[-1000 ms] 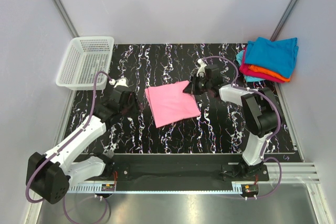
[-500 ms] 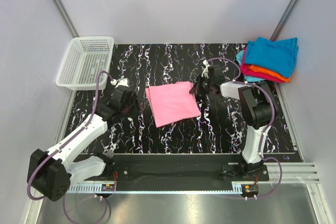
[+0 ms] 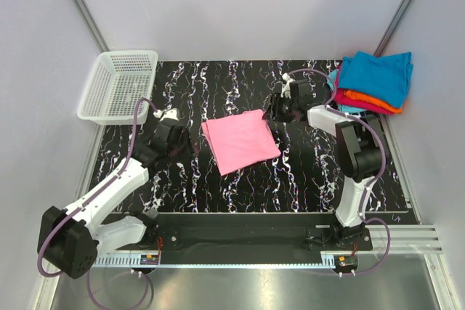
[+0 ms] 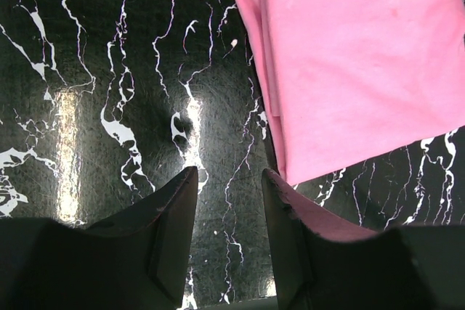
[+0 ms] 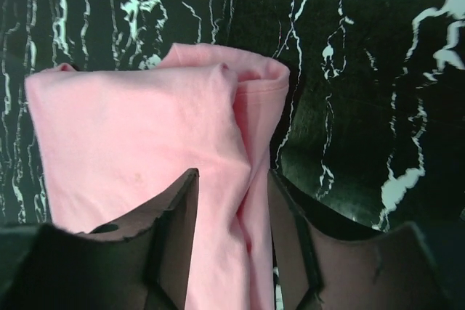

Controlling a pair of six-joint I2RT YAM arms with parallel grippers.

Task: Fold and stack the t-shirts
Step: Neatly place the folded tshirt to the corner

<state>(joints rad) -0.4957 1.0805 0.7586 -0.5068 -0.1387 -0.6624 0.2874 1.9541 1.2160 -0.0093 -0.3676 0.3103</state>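
Nearest, at about 8 o'clock on the table [image 3: 305,172], the left gripper [image 4: 229,176] hangs low over bare marble just beside the pink shirt [image 3: 240,141], at the shirt's 9 o'clock. Its jaws stand moderately apart with nothing between them, only the tabletop. It looks parked there so that it can steady or tuck that near edge without pressing on the cloth.

The pink shirt lies in the middle of the table, folded into a tidy, slightly skewed rectangle and flat on the surface. The fold looks complete or close to it. What is probably left for this one is carrying it to the pile.

At the shirt's 1 o'clock corner sits the right gripper [image 5: 232,176]. Its jaws are parted too, and the doubled-over edge of the shirt runs under the gap between them. The cloth rests on the table, not pinched or lifted, so I read this hand as empty and placed at that corner because that is where the last fold ends.

Farthest off, at 2 o'clock, the pile of shirts [image 3: 374,78] waits, blue on top with orange and magenta below, well apart from the pink one. At 10 o'clock stands the basket [image 3: 129,54], clear of both arms.
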